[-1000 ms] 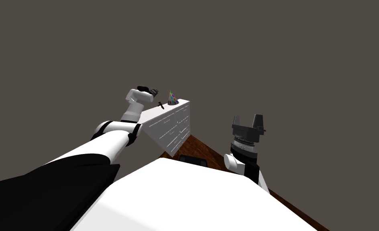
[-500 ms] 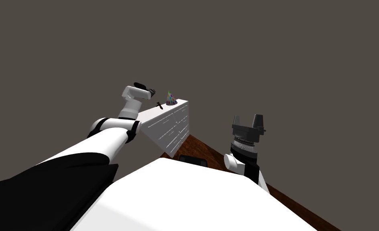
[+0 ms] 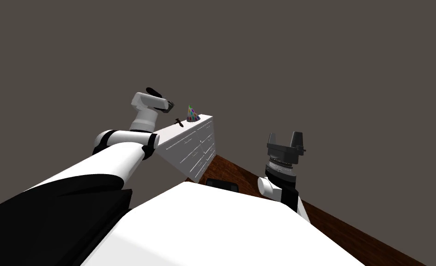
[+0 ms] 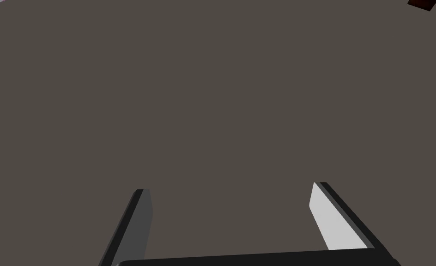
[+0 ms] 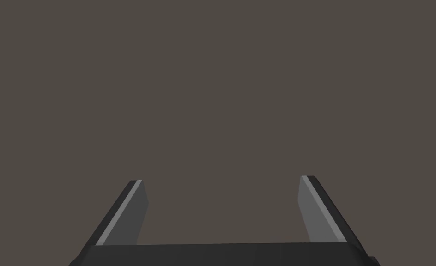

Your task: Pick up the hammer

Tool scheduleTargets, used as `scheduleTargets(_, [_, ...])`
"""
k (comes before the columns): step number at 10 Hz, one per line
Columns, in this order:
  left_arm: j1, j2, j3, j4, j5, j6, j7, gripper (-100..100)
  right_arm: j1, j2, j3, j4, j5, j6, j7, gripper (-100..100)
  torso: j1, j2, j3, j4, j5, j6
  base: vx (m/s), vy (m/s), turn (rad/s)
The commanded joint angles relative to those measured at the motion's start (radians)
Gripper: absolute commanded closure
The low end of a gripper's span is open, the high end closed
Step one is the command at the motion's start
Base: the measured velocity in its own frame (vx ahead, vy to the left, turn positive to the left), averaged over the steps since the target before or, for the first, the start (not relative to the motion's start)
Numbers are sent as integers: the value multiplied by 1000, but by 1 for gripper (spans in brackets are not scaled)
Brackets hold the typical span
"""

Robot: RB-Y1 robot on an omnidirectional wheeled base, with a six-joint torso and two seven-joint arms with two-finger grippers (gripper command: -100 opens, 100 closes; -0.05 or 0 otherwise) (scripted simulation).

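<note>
While nothing is gripped yet, the task sits early: the reach looks underway, and lining up, closing and lifting are all left to do. White dresser (image 3: pixel 191 148) stands on wood floor (image 3: pixel 351 231) against the grey wall. Left gripper (image 3: pixel 166 105) hovers over the dresser's top near its end, fingers spread wide apart (image 4: pixel 229 187), holding nothing and touching nothing. It faces the plain wall rather than down at the dresser top, so it probably needs tilting. Right gripper (image 3: pixel 284 135) is raised well apart from the dresser, fingers also spread (image 5: pixel 221 179), empty. Colourful party hat (image 3: pixel 192 113) stands upright on the dresser top. Hammer (image 3: pixel 179 122), small and dark, lies on the dresser top just beside the hat, near the left gripper but not touching it.
</note>
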Motion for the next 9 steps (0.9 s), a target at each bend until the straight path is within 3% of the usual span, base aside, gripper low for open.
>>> scheduleTargets(1, [-27, 4, -3, 50, 0, 34, -4, -100, 0, 0, 0, 0, 0, 0, 0, 0, 0, 0, 0, 0, 0, 0, -21, 25, -3])
scheduleTargets(2, [-27, 4, -3, 56, 0, 34, -4, -100, 0, 0, 0, 0, 0, 0, 0, 0, -1, 0, 0, 0, 0, -1, -5, 6, 21])
scheduleTargets(3, [-75, 28, -6, 98, 1, 82, -13, -100, 0, 0, 0, 0, 0, 0, 0, 0, -2, -1, -1, 0, 0, 0, -21, 35, -249])
scheduleTargets(4, [-89, 28, -6, 123, 1, 110, -13, -100, 0, 0, 0, 0, 0, 0, 0, 0, -1, -1, -1, 0, -1, 1, -30, 58, -195])
scheduleTargets(6, [-89, 28, -6, 139, 1, 115, -13, -100, 0, 0, 0, 0, 0, 0, 0, 0, 0, -1, 0, 0, 0, -1, -12, 23, 17])
scheduleTargets(7, [-132, 49, -9, 172, 1, 169, -21, -100, 0, 0, 0, 0, 0, 0, 0, 0, -1, -1, -1, 0, 0, -1, -16, 48, -244])
scheduleTargets(9, [-149, 49, -9, 221, 1, 194, -21, -100, 0, 0, 0, 0, 0, 0, 0, 0, 0, -1, 0, 0, 0, 0, -26, 43, -89])
